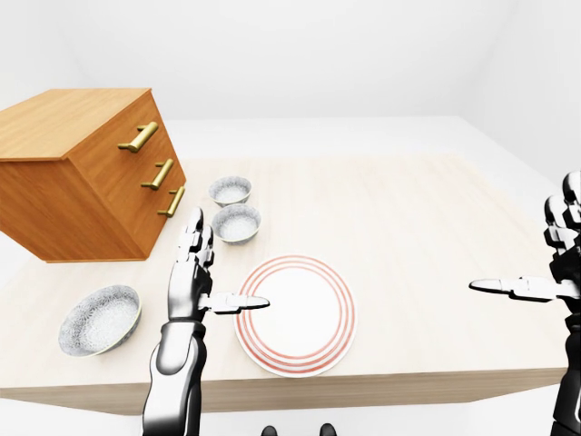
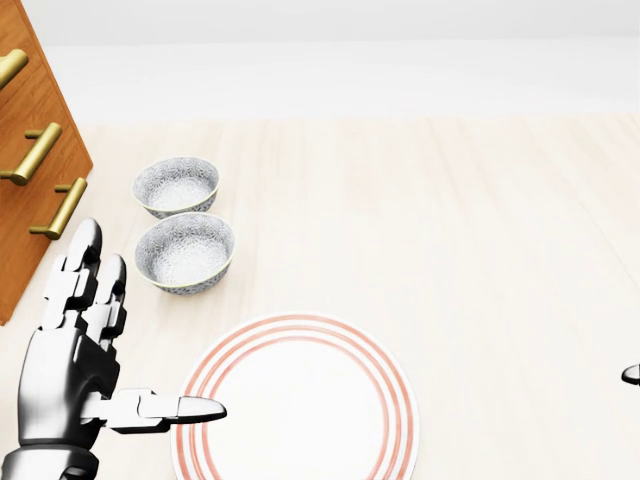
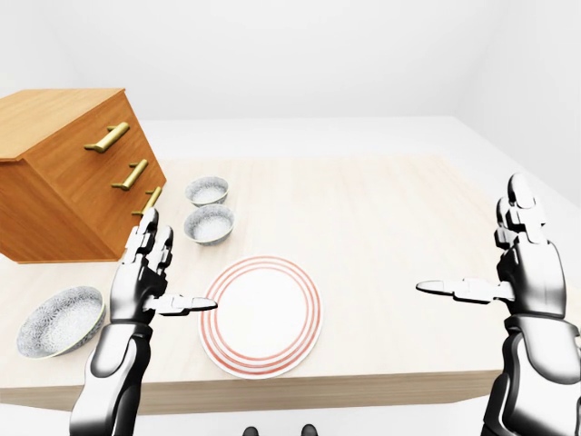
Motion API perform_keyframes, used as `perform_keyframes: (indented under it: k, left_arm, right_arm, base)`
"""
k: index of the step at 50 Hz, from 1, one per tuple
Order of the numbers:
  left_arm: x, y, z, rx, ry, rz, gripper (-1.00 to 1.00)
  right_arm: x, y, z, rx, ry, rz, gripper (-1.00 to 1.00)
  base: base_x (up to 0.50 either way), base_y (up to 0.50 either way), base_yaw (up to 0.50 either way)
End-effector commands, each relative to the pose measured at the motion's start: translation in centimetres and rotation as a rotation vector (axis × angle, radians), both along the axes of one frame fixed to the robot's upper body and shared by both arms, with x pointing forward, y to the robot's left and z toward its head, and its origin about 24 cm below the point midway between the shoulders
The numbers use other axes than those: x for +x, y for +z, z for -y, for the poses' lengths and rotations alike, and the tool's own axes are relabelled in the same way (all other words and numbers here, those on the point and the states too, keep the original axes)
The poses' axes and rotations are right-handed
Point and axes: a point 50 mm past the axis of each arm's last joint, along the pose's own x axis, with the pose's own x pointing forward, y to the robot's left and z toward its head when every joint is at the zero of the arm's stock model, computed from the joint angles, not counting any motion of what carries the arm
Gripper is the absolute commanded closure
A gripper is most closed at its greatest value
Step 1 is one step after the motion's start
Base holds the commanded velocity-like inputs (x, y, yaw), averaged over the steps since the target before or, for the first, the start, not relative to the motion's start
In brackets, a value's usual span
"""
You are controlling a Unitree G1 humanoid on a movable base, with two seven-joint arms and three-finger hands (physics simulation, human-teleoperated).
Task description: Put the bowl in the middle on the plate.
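Three grey patterned bowls stand on the light wooden table (image 1: 408, 209). The middle bowl (image 2: 185, 252) sits just above and left of the red-ringed white plate (image 1: 296, 314) in the head view. A second bowl (image 2: 176, 186) stands right above it, and a third bowl (image 1: 100, 318) lies far to the lower left. My left hand (image 1: 222, 268) hovers open at the plate's left rim, fingers straight, thumb pointing over the rim, below the middle bowl. My right hand (image 3: 477, 250) is open far to the right, holding nothing.
A wooden drawer chest (image 1: 82, 173) with brass handles stands at the table's left, close to the two upper bowls. The table's near edge runs just below the plate in the eye views.
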Motion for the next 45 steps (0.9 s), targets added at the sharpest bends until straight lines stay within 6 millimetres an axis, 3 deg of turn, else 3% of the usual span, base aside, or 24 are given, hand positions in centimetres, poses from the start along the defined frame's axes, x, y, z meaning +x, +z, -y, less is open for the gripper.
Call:
perform_keyframes:
  k: [1, 22, 45]
  left_arm:
    - [-0.07, 0.22, 0.08, 0.001, -0.001, 0.01, -1.0]
    - [-0.04, 0.06, 0.12, 0.004, -0.005, 0.002, -1.0]
    - [0.02, 0.01, 0.09, 0.005, -0.003, 0.0, -1.0]
  right_arm:
    - [0.03, -0.2, -0.08, -0.005, 0.001, -0.013, -1.0]
    - [-0.19, 0.11, -0.16, 0.004, 0.028, 0.004, -1.0]
    - [0.13, -0.37, -0.09, -0.004, 0.007, -0.023, -1.0]
  base:
    - [0.0, 0.0, 0.0]
    - [0.0, 0.0, 0.0]
    - [0.29, 0.0, 0.0]
